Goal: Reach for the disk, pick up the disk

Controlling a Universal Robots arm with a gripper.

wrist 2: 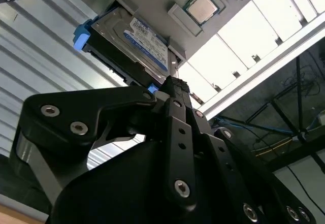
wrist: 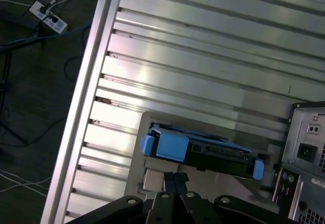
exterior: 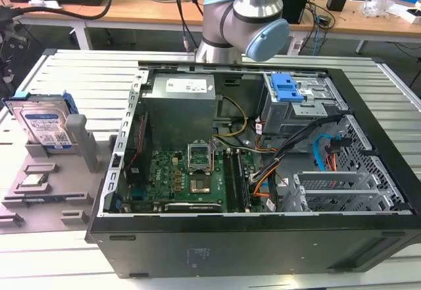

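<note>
One slatted table [exterior: 72,73]. One open PC case [exterior: 197,250] lying on its side on it. One arm [exterior: 243,20] at the case's far side in the exterior view. One grey holder [exterior: 82,142] just beside the case, on the exterior view's left. One gripper [wrist: 173,177] above that holder, tips pinched together on nothing. One disk [exterior: 45,127] standing in the holder, untouched: on a long edge, leaning back, long axis aimed at the case wall. One CPU chip [exterior: 34,181] flat on the same holder.
</note>
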